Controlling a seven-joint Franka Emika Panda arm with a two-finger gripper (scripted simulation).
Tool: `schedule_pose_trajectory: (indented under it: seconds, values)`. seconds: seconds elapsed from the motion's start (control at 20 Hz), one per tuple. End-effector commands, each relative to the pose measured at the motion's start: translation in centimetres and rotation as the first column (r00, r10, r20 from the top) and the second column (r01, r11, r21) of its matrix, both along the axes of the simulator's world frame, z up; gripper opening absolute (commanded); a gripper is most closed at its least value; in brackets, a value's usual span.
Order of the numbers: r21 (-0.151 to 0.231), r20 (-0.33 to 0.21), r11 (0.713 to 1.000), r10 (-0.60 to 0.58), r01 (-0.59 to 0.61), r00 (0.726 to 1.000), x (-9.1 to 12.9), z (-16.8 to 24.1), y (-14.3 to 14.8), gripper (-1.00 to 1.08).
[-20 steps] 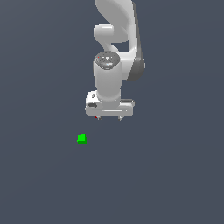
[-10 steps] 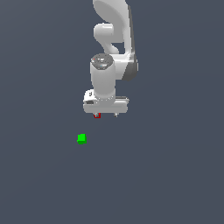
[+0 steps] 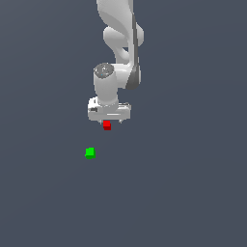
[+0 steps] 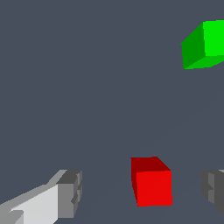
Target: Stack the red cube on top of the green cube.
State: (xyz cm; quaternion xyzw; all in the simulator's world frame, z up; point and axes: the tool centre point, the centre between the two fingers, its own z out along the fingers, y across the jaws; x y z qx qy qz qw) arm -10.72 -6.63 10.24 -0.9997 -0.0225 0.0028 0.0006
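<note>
The red cube (image 3: 106,125) lies on the grey floor right under my gripper (image 3: 109,122). In the wrist view the red cube (image 4: 151,181) sits between the two grey fingertips (image 4: 69,194), nearer the one at the other side, and touches neither. The gripper (image 4: 141,194) is open and holds nothing. The green cube (image 3: 89,153) lies apart from it, nearer the camera and toward the exterior view's left. It also shows in the wrist view (image 4: 204,44), partly cut off by the frame edge.
Only the plain dark grey floor (image 3: 183,193) and the white arm (image 3: 120,43) rising behind the gripper are in view.
The hand has moved toward the exterior view's left, so it now stands over the red cube. Neither cube has moved.
</note>
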Motion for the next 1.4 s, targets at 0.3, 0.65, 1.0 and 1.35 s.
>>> schedule_pose_trajectory:
  seconds: [0.3, 0.65, 1.0, 1.35]
  values:
    - [-0.001, 0.005, 0.999, 0.033, -0.033, 0.999, -3.5, -2.6, -2.5, 1.00]
    - [-0.001, 0.005, 0.999, 0.038, -0.038, 0.999, -4.1, -3.1, -3.0, 1.00]
    - [-0.001, 0.005, 0.999, 0.038, -0.038, 0.999, -4.2, -4.4, -3.0, 1.00]
    - [-0.001, 0.005, 0.999, 0.039, -0.039, 0.999, -4.2, -7.4, -3.1, 1.00]
